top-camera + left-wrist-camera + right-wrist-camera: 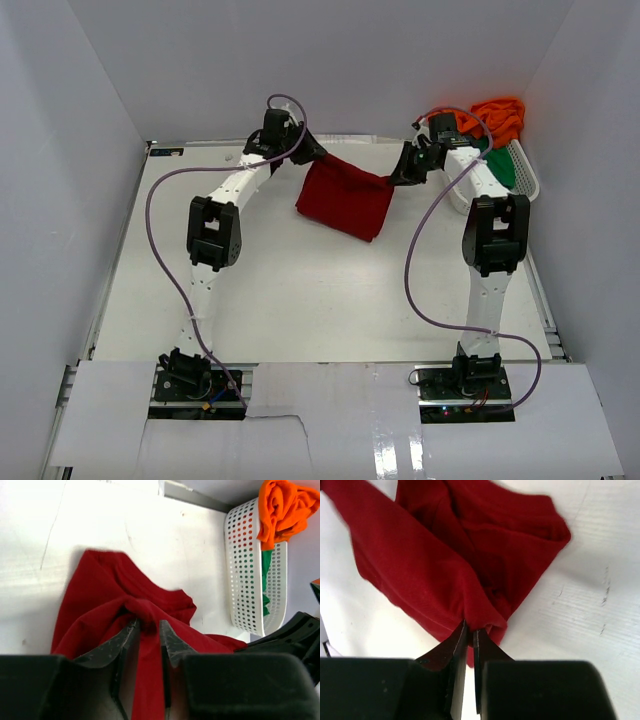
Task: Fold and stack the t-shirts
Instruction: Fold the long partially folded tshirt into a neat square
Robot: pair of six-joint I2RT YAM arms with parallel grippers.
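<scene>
Left claw ajar around soft dark red t-shirt, right claw tight on it

- T-shirt: on the table, far centre, between my left tool and right tool.
- Basket: far right corner, further t-shirts in it.

White table: dark red t-shirt far middle; white lattice basket far right corner.

Stretched both arms forward, wrists turned toward each other. Pinched the dark red t-shirt in the right end effector, nearly shut; held the left end effector slightly parted.
</scene>
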